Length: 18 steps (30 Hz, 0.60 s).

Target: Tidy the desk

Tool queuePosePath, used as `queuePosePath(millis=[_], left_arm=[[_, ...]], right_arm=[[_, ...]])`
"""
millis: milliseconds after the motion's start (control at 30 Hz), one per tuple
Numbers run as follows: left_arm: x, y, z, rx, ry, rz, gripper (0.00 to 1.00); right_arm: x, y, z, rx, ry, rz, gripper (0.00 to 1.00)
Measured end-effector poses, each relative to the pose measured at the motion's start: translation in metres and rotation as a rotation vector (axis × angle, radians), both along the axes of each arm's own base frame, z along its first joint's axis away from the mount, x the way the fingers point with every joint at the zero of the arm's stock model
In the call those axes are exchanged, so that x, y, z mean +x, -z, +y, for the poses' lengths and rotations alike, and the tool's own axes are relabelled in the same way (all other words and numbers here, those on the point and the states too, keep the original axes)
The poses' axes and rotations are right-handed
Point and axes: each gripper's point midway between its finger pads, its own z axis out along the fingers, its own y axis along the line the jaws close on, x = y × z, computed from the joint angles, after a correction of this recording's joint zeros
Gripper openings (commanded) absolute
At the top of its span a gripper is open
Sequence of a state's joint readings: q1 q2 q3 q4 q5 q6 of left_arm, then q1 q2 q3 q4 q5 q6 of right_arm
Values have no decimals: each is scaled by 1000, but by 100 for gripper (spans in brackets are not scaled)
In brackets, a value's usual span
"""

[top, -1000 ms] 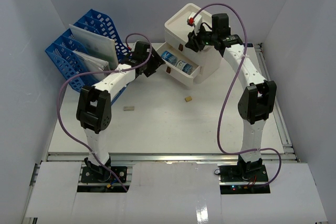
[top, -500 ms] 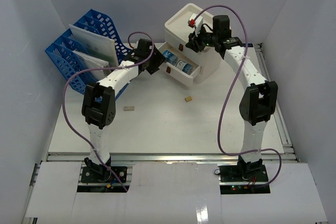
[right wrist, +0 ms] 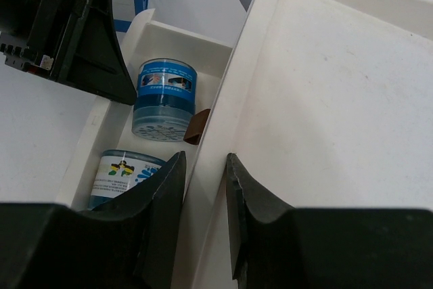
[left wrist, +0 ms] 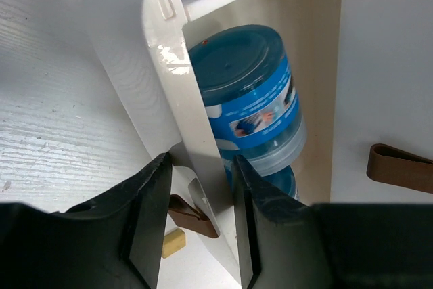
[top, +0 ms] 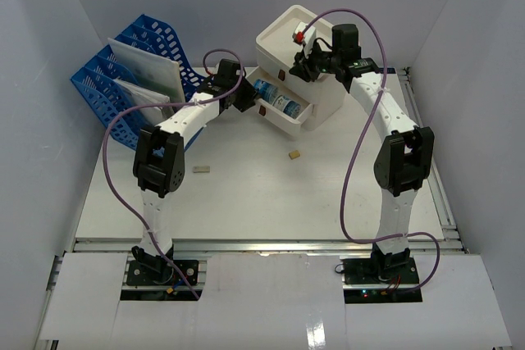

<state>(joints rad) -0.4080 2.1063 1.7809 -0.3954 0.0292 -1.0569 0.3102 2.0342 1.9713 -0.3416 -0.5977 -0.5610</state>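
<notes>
Step seemingly in hand: closing drawer (left wrist: pixel 172 65) of box (right wrist: pixel 325 86) at back of worktop (top: pixel 246 194), left hand (left wrist: pixel 199 167) narrow astride drawer front, not quite clamped, right hand (right wrist: pixel 203 164) astride box rim, grip impossible to tell; next, firm pinch and straight push inward, box steadied.

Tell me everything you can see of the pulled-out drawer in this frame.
The drawer is a white, plastic-looking, open-topped tray. It is pulled partway out of the white drawer box and angled toward the left arm. A small brown tab handle sits on its front wall. Inside are two round containers with blue lids and labels. The left hand straddles the front wall, and whether it pinches it is unclear.
</notes>
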Motion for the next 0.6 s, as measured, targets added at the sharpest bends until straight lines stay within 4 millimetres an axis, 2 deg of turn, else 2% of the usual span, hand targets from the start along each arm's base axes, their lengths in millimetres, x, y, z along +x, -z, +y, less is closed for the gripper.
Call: queuePosePath(millis=[167,267,367,600], left_arm=[[0,0,1,5,-1,0,17],[0,0,1,9,1,-5,12],[0,-1,2,14,5,-15,8],[-4,-3,1,59,18,-63,7]], right_arm=[[-1,-1,2,0,-2,4,24],[0,-1,3,-1,-5,13,20],[0,-2,4,-3,-14,31,18],[-3,-2,7,-1,-37,59,16]])
